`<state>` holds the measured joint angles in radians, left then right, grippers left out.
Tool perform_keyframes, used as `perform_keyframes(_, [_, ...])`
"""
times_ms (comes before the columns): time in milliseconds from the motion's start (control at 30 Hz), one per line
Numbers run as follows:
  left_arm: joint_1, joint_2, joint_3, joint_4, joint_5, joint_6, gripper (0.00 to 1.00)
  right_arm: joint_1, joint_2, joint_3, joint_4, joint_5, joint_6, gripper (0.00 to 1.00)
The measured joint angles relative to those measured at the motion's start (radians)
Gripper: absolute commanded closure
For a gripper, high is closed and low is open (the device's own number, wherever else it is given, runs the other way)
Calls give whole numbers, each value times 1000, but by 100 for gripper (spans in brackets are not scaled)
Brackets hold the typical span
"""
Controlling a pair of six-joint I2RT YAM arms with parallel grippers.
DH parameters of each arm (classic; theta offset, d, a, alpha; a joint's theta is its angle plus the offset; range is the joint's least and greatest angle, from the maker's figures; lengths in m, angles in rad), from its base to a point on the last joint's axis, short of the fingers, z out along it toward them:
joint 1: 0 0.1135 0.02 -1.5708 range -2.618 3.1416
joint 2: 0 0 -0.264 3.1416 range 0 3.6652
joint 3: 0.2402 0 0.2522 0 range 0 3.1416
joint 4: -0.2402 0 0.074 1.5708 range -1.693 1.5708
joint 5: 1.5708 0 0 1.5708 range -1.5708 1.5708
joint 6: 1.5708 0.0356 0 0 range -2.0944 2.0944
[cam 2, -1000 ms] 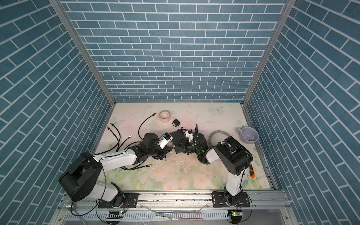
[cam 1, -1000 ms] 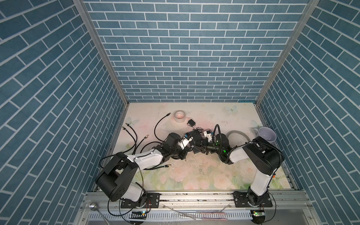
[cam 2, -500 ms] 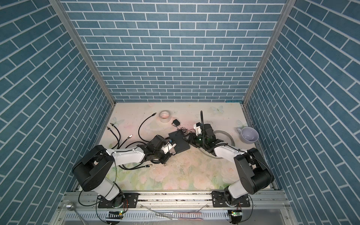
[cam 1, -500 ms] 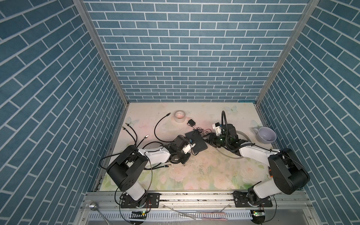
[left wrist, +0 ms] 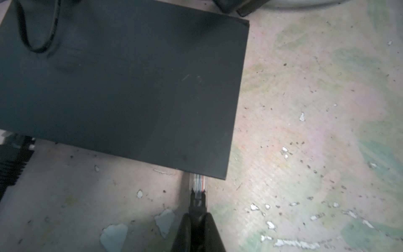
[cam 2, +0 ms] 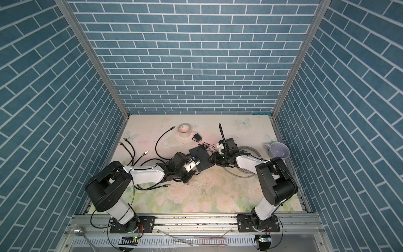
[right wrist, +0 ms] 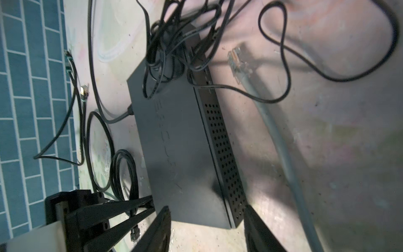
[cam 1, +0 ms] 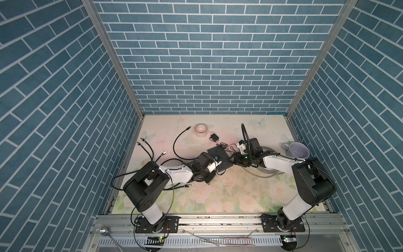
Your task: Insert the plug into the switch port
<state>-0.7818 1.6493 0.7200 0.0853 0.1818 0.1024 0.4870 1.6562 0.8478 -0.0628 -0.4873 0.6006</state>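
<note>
The switch [cam 1: 220, 157] [cam 2: 201, 159] is a flat black box lying mid-table. In the left wrist view my left gripper [left wrist: 197, 227] is shut on the black boot of the plug [left wrist: 198, 184]. The plug's clear tip meets the switch [left wrist: 130, 87] at its edge, close to a corner. How deep it sits is hidden. In both top views that gripper [cam 1: 213, 174] [cam 2: 192, 172] is at the switch's near-left side. My right gripper [right wrist: 207, 231] [cam 1: 232, 160] [cam 2: 211, 160] is open, its fingers straddling a corner of the switch [right wrist: 178, 141] without touching it.
A thin black cord tangles on the switch's far end and runs to a small black adapter [cam 1: 214, 137]. A grey cable [right wrist: 281, 141] with a clear plug lies beside the switch, coiled [cam 1: 261, 171] under the right arm. Tape roll [cam 1: 201, 130], mug [cam 1: 297, 150] and loose black cables [cam 1: 150, 150] lie around.
The right gripper has opened wider, swung away from above the switch and come back low at its right corner. The left gripper stayed shut on the plug and came down at the switch's near-left edge.
</note>
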Motion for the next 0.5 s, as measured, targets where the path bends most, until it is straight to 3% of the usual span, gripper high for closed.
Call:
perform_keyframes(200, [-51, -1, -3, 24, -44, 8, 99, 0, 55, 55, -70, 0, -62, 46])
perform_keyframes(500, [-56, -16, -35, 72, -111, 14, 98, 0, 95, 99, -153, -4, -139, 46])
